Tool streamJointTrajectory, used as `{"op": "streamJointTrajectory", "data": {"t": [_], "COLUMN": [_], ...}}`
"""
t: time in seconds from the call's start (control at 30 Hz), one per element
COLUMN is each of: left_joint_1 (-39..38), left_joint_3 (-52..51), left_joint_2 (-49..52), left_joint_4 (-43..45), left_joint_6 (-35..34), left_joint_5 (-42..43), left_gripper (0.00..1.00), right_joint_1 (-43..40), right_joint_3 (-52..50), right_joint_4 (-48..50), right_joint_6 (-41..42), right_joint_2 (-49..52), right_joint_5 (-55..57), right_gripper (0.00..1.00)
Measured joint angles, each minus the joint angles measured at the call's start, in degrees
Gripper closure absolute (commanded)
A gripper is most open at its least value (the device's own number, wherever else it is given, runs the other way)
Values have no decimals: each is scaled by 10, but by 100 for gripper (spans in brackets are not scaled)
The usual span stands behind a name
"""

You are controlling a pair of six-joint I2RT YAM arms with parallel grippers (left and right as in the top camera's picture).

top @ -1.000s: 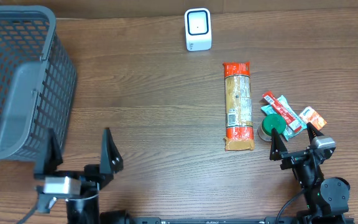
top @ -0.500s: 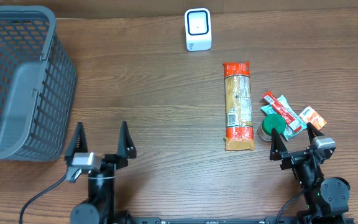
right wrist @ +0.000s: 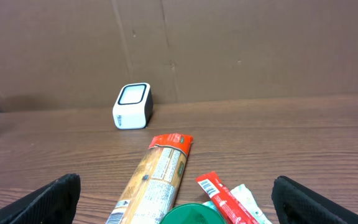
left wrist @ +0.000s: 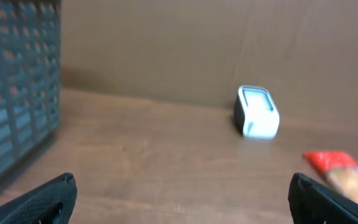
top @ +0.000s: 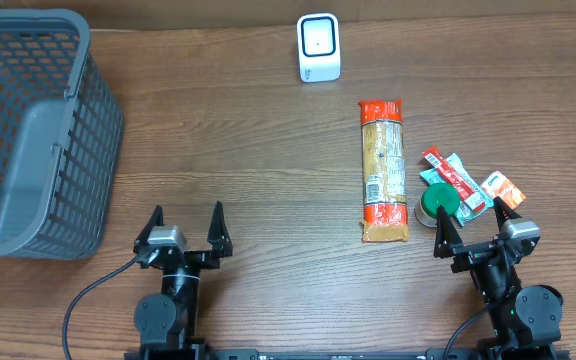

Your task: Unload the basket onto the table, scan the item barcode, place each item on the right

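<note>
**A:** Where is the item that must be scanned?

**B:** The long pasta packet (top: 383, 170), with red ends, lies flat on the tabletop (top: 248, 150), to the right of the middle. Its length runs away from the arms. There is a white label on its left edge, toward the nearer end. It may carry the barcode, but it is too small for me to read.

**A:** And the scanner?

**B:** The white barcode scanner (top: 318, 47) stands near the far edge, well apart from the packet and to the left of its far end. Its window faces upward.

**A:** Is something lying next to the packet?

**B:** Yes. Just beside its nearer end, on the right, is a round green lid (top: 438, 203). A small heap of snack sachets (top: 453, 178) in red, teal and orange lies next to the lid, on its far and right sides.

**A:** How do the jaws stand?

**B:** The right gripper (top: 469, 215) is at the near edge, close to the green lid. Its jaws are spread wide and grasp nothing. The left gripper (top: 187, 212) is also at the near edge, left of the middle, over bare wood. Its jaws are released too, and empty.

**A:** Anything more?

**B:** A grey plastic basket (top: 28, 130) stands at the far left, well apart from the packet.
</note>
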Motion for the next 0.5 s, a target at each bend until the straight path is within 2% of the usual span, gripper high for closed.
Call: {"op": "streamJointTrajectory", "data": {"t": [0.17,0.5], "left_joint_1": [0,0], "left_joint_3": [0,0], "left_joint_2": [0,0], "left_joint_4": [-34,-34], "left_joint_6": [43,59], "left_joint_5": [4,6], "left_gripper": [0,0], "right_joint_1": [0,0], "right_joint_3": [0,0], "right_joint_4": [0,0], "right_joint_6": [0,0], "right_joint_2": [0,0], "right_joint_5": [0,0], "right_gripper": [0,0]}}
